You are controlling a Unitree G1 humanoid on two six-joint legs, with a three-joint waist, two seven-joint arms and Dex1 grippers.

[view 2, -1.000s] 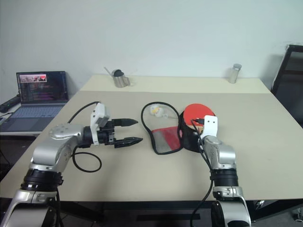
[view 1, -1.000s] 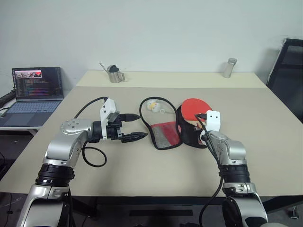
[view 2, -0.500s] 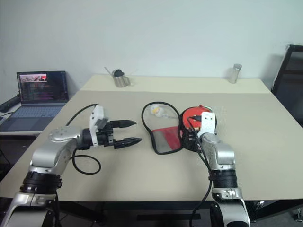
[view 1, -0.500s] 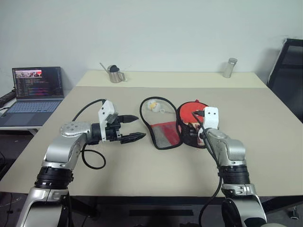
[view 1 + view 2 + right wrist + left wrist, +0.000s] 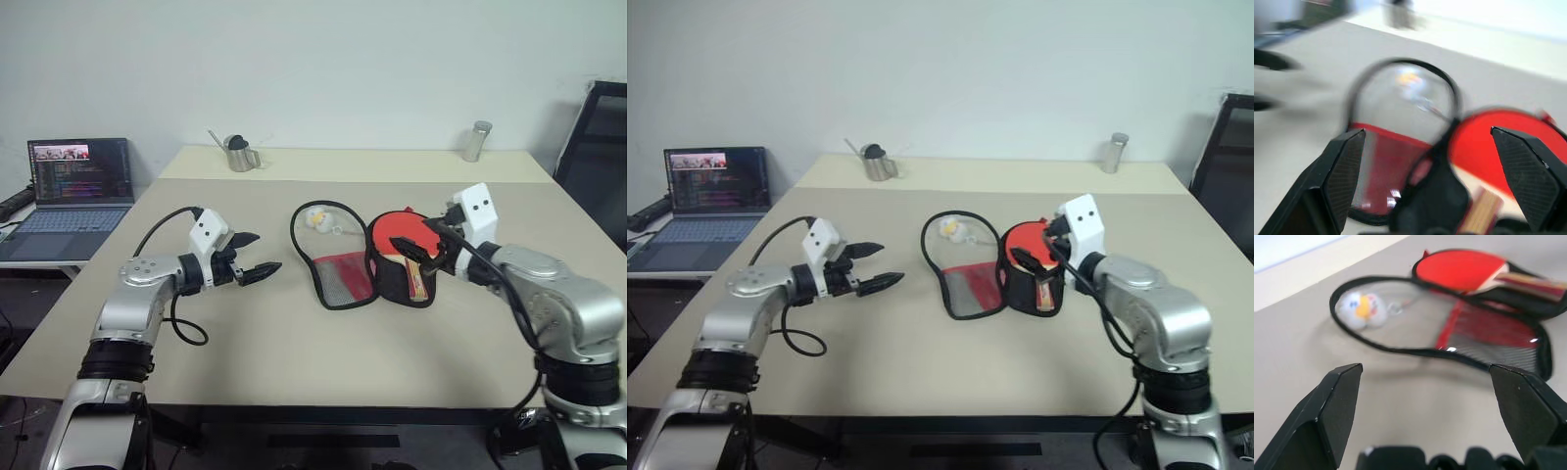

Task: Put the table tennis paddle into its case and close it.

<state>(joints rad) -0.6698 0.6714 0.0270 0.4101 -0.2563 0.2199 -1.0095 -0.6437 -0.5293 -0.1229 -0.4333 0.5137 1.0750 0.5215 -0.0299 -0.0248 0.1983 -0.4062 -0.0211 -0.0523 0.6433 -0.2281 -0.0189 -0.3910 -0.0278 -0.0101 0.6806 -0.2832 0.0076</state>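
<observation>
The case lies unzipped on the table, its red half with the black mesh pocket spread flat to the left. The table tennis paddle rests in the black right half, red blade toward the far side, wooden handle toward me. My right gripper hovers open just above the paddle, holding nothing. To the left of the case, my left gripper is open and empty, pointing at the flap. In the left wrist view the paddle lies beyond the flap.
A small white-and-yellow ball-like charm lies inside the flap's far loop. A metal cup and a metal shaker stand at the table's far edge. A laptop sits on a side table at left, a black chair at right.
My right gripper has opened, let go of the paddle, and risen up and to the right, uncovering the handle. My left gripper has drifted left and a little lower, staying open.
</observation>
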